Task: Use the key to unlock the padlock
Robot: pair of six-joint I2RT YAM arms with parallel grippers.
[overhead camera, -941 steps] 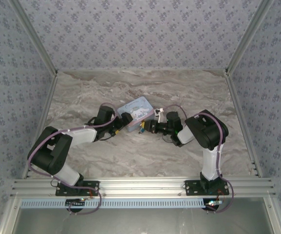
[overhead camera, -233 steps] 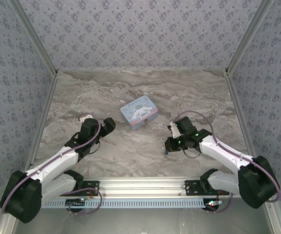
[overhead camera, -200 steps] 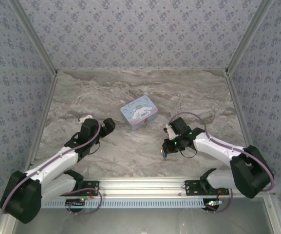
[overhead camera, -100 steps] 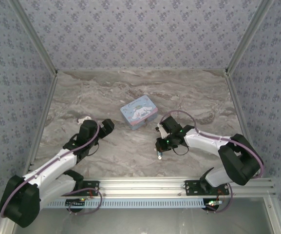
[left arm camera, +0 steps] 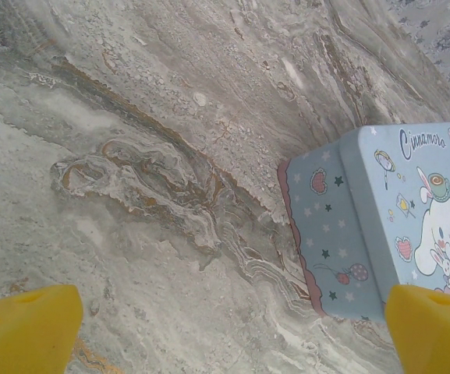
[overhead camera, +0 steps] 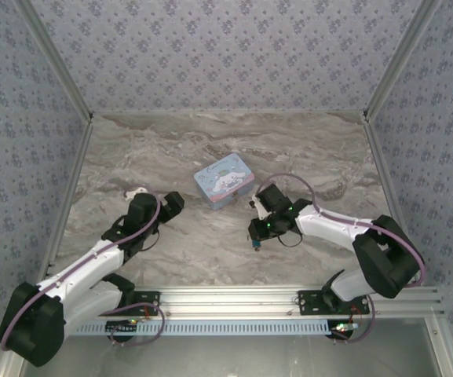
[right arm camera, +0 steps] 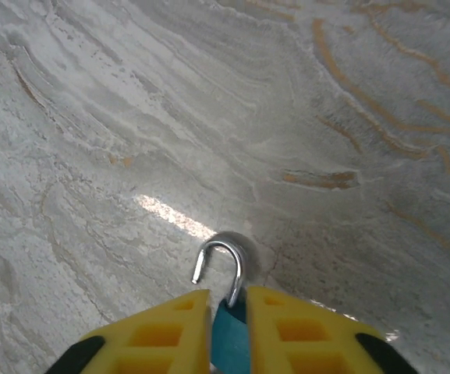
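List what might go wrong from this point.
1. The right gripper pinches the padlock only by its small teal body, so it may twist or slip out.
2. The shackle stands open and points at the table, which seems close. Moving lower might knock it against the marble.
3. The open left gripper faces the tin, and pushing forward could shove it.

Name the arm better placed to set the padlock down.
Right. The right gripper is shut on the padlock, just above the table; the left gripper is open and empty, near the tin.
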